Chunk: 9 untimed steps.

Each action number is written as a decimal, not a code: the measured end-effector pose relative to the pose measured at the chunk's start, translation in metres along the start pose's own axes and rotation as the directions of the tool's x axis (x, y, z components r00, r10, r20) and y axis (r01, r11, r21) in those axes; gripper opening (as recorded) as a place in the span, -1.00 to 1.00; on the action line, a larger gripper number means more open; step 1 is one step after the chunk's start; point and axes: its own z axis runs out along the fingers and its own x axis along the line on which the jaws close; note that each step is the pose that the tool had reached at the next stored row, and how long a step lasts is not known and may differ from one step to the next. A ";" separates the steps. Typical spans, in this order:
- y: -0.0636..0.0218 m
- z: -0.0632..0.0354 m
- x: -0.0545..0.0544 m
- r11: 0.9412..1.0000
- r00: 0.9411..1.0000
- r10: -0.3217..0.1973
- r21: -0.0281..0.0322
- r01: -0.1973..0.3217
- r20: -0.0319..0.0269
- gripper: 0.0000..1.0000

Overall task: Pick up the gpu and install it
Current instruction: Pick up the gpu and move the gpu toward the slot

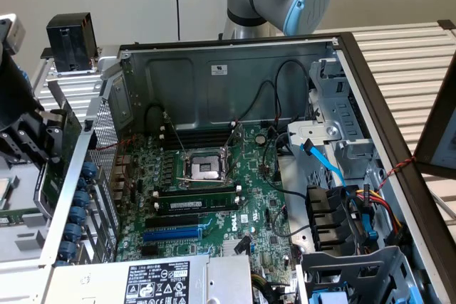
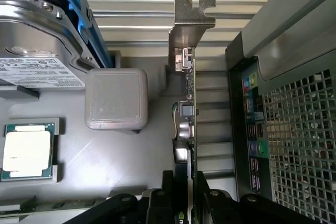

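Mid-carry, gripper (image 2: 184, 199) pinching gpu (image 2: 185, 114) edge-on beside case (image 1: 228, 46); probably calls for squaring over blue slot (image 1: 173, 233).

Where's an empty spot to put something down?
The gray tray has bare room between the CPU, the square block and the held gpu. The slatted table is bare at the exterior view's right of the case. Inside the case, cables crowd the drive bays.
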 end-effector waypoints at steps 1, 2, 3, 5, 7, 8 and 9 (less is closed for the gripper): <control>0.0004 -0.0019 0.000 1.000 1.000 0.000 -0.003 0.000 -0.001 -0.47; 0.0007 -0.0037 0.000 1.000 1.000 0.001 -0.006 -0.001 -0.001 -0.47; 0.0011 -0.0057 0.001 1.000 1.000 0.001 -0.009 -0.001 -0.002 -0.47; 0.0017 -0.0093 0.001 1.000 1.000 0.002 -0.016 -0.002 -0.003 -0.47; 0.0024 -0.0133 0.002 1.000 1.000 0.003 -0.022 -0.003 -0.005 -0.47; 0.0028 -0.0156 0.002 1.000 1.000 0.003 -0.024 -0.004 -0.006 -0.47; 0.0032 -0.0183 0.002 1.000 1.000 0.004 -0.026 -0.004 -0.006 -0.47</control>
